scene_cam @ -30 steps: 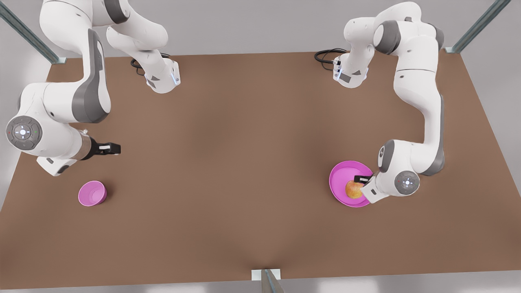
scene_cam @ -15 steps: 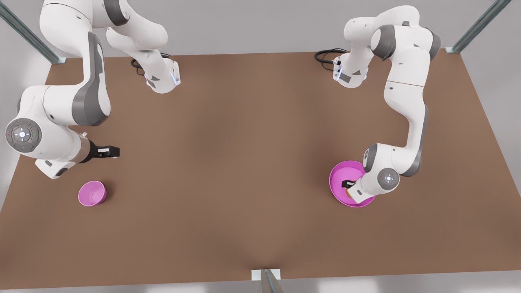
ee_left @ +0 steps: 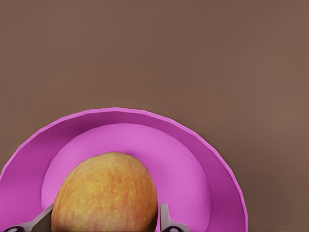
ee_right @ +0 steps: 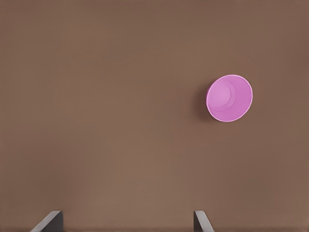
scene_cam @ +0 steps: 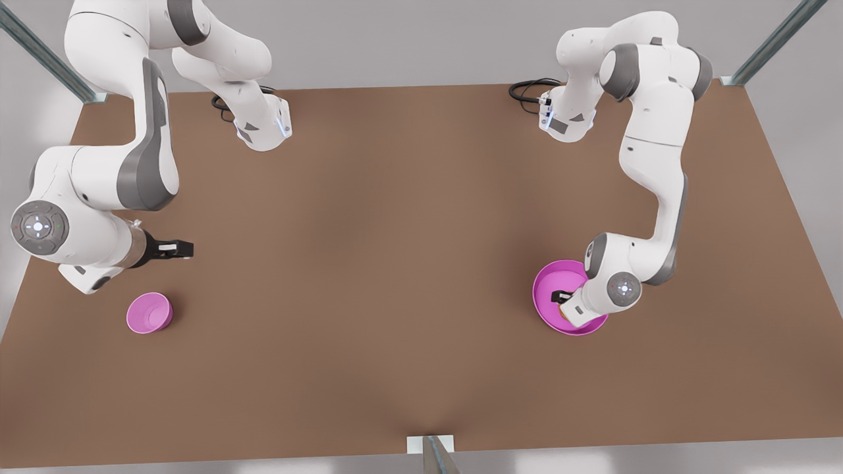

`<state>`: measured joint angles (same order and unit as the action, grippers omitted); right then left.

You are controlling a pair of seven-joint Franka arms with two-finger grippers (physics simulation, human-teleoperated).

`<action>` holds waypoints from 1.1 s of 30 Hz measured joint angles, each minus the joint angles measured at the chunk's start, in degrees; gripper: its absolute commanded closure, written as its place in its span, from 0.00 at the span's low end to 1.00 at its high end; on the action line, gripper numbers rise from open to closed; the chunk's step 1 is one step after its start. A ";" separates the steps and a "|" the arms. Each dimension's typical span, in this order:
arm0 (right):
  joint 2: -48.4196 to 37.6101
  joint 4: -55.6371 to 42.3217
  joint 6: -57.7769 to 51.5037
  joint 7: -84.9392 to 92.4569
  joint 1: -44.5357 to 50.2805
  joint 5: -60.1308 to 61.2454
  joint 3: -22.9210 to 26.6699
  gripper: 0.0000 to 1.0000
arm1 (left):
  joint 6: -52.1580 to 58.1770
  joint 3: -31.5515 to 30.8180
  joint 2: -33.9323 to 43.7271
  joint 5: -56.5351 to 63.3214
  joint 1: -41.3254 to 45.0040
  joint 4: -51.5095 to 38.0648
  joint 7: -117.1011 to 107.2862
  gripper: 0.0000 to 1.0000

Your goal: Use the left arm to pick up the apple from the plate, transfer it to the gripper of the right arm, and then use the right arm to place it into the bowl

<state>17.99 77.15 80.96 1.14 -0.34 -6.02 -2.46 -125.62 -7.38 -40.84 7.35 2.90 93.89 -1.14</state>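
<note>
Down over the plate (scene_cam: 550, 289) the left arm has sunk a little more since a moment ago, and its gripper (scene_cam: 562, 301) now hides most of the apple (ee_left: 105, 192). That apple sits in the middle of the plate with a finger (ee_left: 164, 217) on each side of it, close to its skin; whether they squeeze it yet is hard to tell. Far across the table (scene_cam: 395, 263) from the plate, the right gripper (scene_cam: 186, 248) waits above the table near the bowl (scene_cam: 149, 313), its fingers (ee_right: 52, 220) spread apart and holding nothing.
</note>
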 measured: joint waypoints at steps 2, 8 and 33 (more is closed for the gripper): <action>0.04 0.03 -0.02 0.00 -0.01 -0.07 0.00 0.00 | -0.49 0.02 -0.32 0.01 -0.12 0.00 -0.03 0.00; 0.16 0.05 -0.05 0.00 -0.01 -0.23 0.00 0.00 | -2.07 0.09 -1.39 0.03 -0.26 0.01 -0.09 0.00; 7.61 -2.75 0.55 0.51 0.87 5.08 -1.27 0.00 | 14.43 -9.40 1.85 -12.98 -0.20 -13.35 -1.28 0.13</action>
<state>25.60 74.40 81.51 1.65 0.53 -0.94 -3.73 -111.19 -16.78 -38.99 -5.63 2.70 80.54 -2.42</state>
